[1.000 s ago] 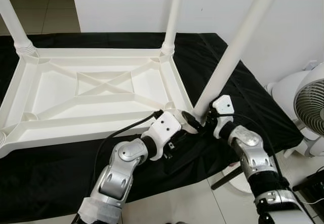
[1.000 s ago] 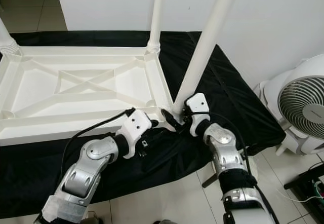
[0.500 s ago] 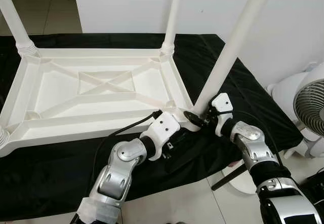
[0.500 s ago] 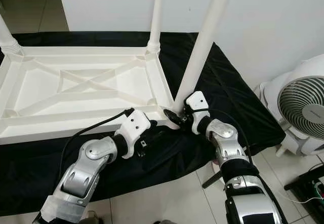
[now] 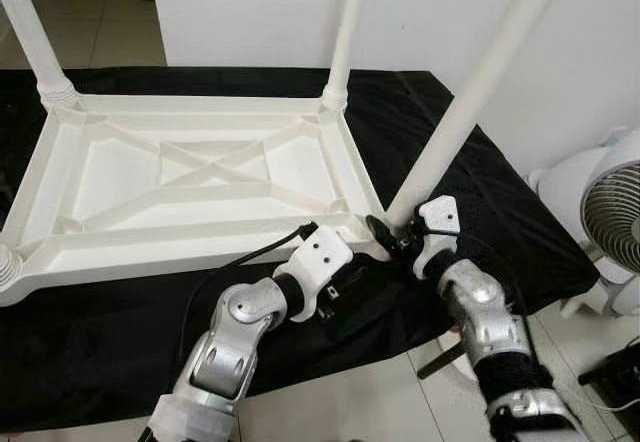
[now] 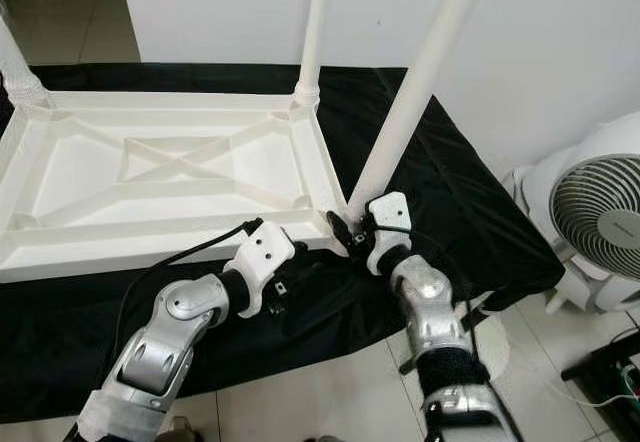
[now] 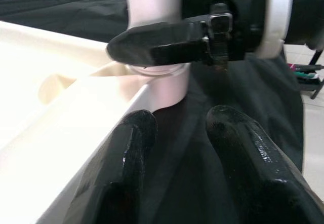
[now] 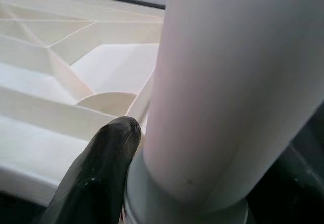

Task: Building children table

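White tabletop upside down on black cloth. My right gripper clasps base of leaning table leg at near right corner socket. My left gripper, fingers parted, empty, hovers just beside same corner. Fan on right.

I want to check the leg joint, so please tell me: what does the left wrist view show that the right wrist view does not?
Left wrist view: the left gripper with fingers apart above the black cloth, and the right gripper's finger seen from outside, pressed across the base of the white leg.

Right wrist view: the ribbed underside of the tabletop and one black finger against the leg's collar.

Both: that leg seated in the tabletop's corner socket.
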You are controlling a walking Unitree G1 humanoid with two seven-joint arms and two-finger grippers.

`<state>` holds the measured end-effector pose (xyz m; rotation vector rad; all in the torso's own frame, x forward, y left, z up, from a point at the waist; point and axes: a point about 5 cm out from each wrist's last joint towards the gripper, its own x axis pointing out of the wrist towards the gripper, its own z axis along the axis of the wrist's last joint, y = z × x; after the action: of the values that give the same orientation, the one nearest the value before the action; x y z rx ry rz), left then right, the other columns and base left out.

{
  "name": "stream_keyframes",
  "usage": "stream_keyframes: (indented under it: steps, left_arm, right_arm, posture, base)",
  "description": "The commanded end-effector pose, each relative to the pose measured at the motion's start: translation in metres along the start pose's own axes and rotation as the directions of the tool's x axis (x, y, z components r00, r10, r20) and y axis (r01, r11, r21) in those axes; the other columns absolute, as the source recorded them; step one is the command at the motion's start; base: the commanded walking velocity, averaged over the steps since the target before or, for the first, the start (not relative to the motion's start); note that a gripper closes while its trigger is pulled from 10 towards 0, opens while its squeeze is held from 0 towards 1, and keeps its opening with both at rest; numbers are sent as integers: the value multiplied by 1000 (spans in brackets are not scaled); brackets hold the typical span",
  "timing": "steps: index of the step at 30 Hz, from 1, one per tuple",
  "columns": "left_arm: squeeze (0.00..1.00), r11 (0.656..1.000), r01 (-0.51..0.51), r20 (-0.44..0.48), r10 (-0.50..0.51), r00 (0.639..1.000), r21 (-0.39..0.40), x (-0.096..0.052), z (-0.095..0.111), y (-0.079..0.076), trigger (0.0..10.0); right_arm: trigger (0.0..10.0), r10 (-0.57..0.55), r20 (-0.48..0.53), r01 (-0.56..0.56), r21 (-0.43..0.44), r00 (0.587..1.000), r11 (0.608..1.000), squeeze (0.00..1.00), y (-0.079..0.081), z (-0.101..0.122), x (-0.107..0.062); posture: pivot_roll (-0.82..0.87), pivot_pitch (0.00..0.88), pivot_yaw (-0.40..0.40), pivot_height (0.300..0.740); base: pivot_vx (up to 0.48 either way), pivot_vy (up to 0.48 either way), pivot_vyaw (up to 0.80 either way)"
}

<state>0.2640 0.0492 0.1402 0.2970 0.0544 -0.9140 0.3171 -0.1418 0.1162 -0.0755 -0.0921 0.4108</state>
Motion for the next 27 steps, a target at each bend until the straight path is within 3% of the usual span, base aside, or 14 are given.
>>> stream_keyframes:
  steps: [1, 7, 10, 11, 14, 18, 19, 20, 21, 22, 24, 25, 27]
  left_arm:
    - [0, 996, -93, -8, 93, 996, -1, 0, -1, 4, 10000]
    - [0, 996, -95, -11, 95, 995, 1, -1, -2, 5, 10000]
    - [0, 996, -95, -11, 95, 995, 1, -1, -2, 5, 10000]
    - [0, 996, -92, -12, 92, 996, 1, -1, -2, 4, 10000]
    - [0, 996, -86, -15, 86, 996, -2, -1, -4, 2, 10000]
    - [0, 996, -87, -16, 87, 996, -4, -1, -4, 1, 10000]
    - [0, 996, -89, -16, 88, 996, -5, -1, -4, 1, 10000]
    - [0, 996, -89, -16, 88, 996, -5, -1, -4, 1, 10000]
    - [0, 996, -90, -16, 90, 996, -5, -1, -5, 1, 10000]
    - [0, 996, -90, -16, 90, 996, -4, -1, -5, 1, 10000]
    - [0, 996, -90, -16, 90, 996, -3, -1, -5, 1, 10000]
    - [0, 996, -88, -15, 88, 996, -3, -1, -4, 1, 10000]
    - [0, 996, -87, -14, 87, 996, -2, 0, -4, 1, 10000]
  right_arm:
    - [0, -58, -70, 61, 49, 996, 997, 0, 5, -15, -6]
    - [0, -221, -89, 226, 49, 971, 973, 0, 15, -14, -8]
    - [0, -221, -89, 226, 49, 971, 973, 0, 15, -14, -8]
    - [0, -273, -80, 277, 48, 959, 960, 0, 20, -10, -10]
    - [0, -277, -56, 280, 56, 959, 958, 0, 30, -4, -12]
    - [0, -281, -58, 285, 71, 958, 956, 0, 29, -4, -13]
    - [7333, -279, -56, 283, 68, 959, 957, 0, 28, -3, -13]
    - [7333, -279, -56, 283, 68, 959, 957, 0, 28, -3, -13]
    - [10000, -264, -50, 267, 78, 963, 961, 59, 27, -2, -13]
    - [10000, -249, -48, 252, 77, 967, 965, 827, 27, -1, -12]
    - [10000, -239, -48, 242, 76, 970, 967, 827, 27, 0, -12]
    - [10000, -237, -43, 239, 66, 971, 969, 1000, 24, 2, -12]
    - [10000, -238, -35, 240, 43, 971, 970, 1000, 20, 3, -12]
  posture:
    - [88, 45, -104, 740]
    - [86, 43, -103, 740]
    - [86, 43, -103, 740]
    - [86, 42, -105, 740]
    - [88, 36, -109, 740]
    - [91, 32, -111, 740]
    - [90, 28, -111, 740]
    - [90, 28, -111, 740]
    - [89, 28, -109, 740]
    - [89, 27, -109, 740]
    - [89, 27, -109, 740]
    - [85, 26, -108, 740]
    - [85, 26, -109, 740]
  base:
    - [0, 0, 0]
    - [0, 0, 0]
    - [0, 0, 0]
    - [0, 0, 0]
    - [0, 0, 0]
    - [0, 0, 0]
    - [0, 0, 0]
    - [0, 0, 0]
    - [0, 0, 0]
    - [0, 0, 0]
    - [0, 0, 0]
    - [0, 0, 0]
    - [0, 0, 0]
